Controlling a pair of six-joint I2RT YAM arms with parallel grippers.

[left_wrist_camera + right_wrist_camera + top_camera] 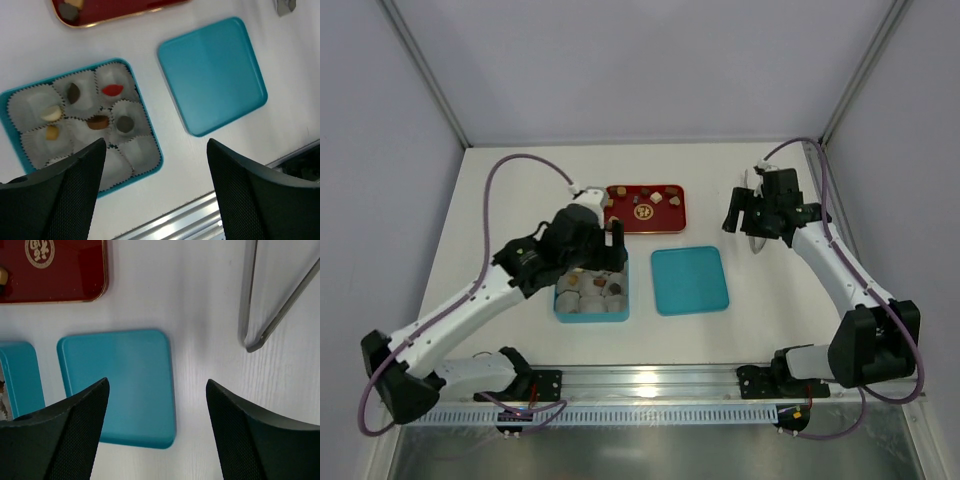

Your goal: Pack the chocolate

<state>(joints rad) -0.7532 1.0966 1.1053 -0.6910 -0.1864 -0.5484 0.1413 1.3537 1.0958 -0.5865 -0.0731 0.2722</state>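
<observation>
— What's the arm on the left up to?

— The left gripper [155, 145] hangs over the teal box [145, 109]. Its claw is spread wide and there's nothing in it.

— And the chocolate [98, 121]?

— Some of it sits in the box, one piece to a crinkled paper cup [139, 151]. From the left wrist view I count a cream one, a tan one, two or three dark ones and a red one. A black finger hides part of the near left cup, so I can't tell what's in that one. Several more pieces lie on the red tray [670, 217], which is just behind the box and right beside it.

— What's to the right of the box?

— The teal lid [690, 280] lies flat on the white table [760, 330], close beside the box but not touching it.

— And further right?

— The right gripper [157, 382] is up above the table, past the lid's far right corner. Its fingers are also wide apart and holding nothing. A pair of metal tongs [246, 300] lies on the table near it, and nothing is touching them.
</observation>
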